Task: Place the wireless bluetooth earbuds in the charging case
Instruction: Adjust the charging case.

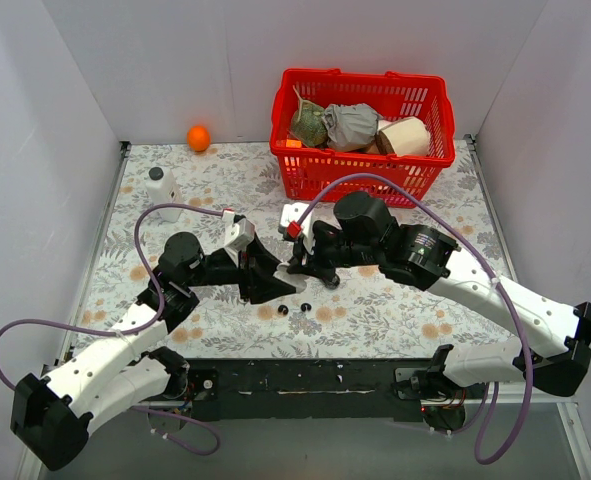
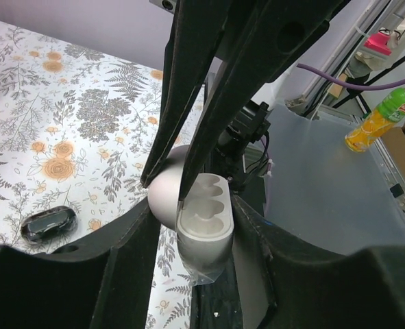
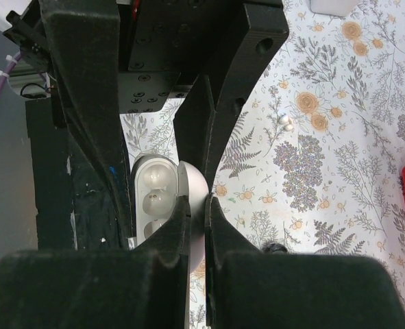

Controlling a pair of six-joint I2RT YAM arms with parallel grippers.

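Observation:
The white charging case (image 2: 203,229) is held open well above the flowered table, its empty sockets showing. My left gripper (image 2: 195,205) is part open around the case's body, one finger on each side. My right gripper (image 3: 199,202) is shut on the case's rounded lid (image 3: 197,184), pinching its thin wall. In the top view the two grippers, left (image 1: 273,283) and right (image 1: 307,266), meet over the table's middle and partly hide the case. The two earbuds (image 1: 282,309) (image 1: 304,305), tiny black beads, lie on the table just in front of the grippers, apart from both.
A black oval pebble-shaped object (image 2: 48,224) lies on the table beside the left gripper. A pair of tiny white beads (image 3: 284,122) lies further off. A red basket (image 1: 363,178) with crumpled things stands at the back. A white bottle (image 1: 161,191) and an orange ball (image 1: 198,137) are also there.

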